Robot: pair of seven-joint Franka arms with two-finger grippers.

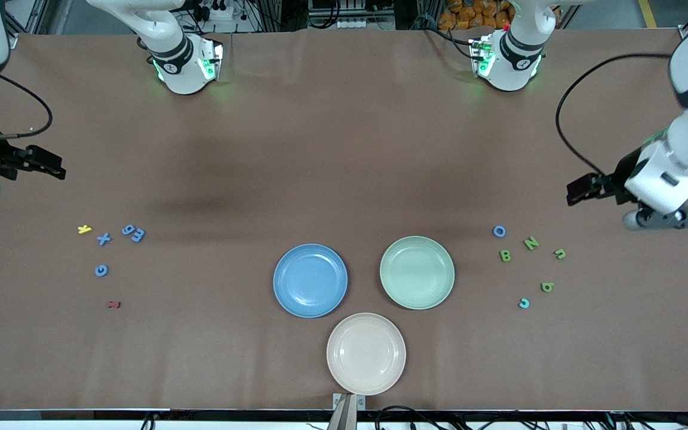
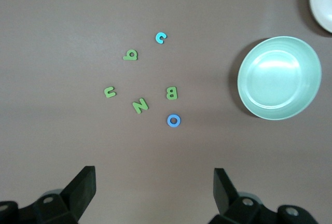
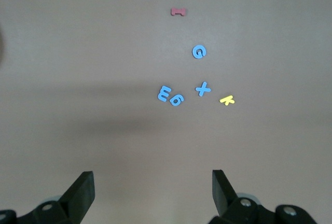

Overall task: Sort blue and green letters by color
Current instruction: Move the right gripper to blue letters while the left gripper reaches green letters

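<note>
Several blue letters lie toward the right arm's end: an X, a 9, an E and a G; the G also shows in the right wrist view. Toward the left arm's end lie green letters N, B, J and b, plus a blue O and a light blue c. My right gripper hangs open and empty above the table near the blue group. Near the green group my left gripper is open and empty too.
Three empty plates sit mid-table: a blue plate, a green plate beside it, and a cream plate nearest the front camera. A yellow K and a dark red letter lie by the blue group.
</note>
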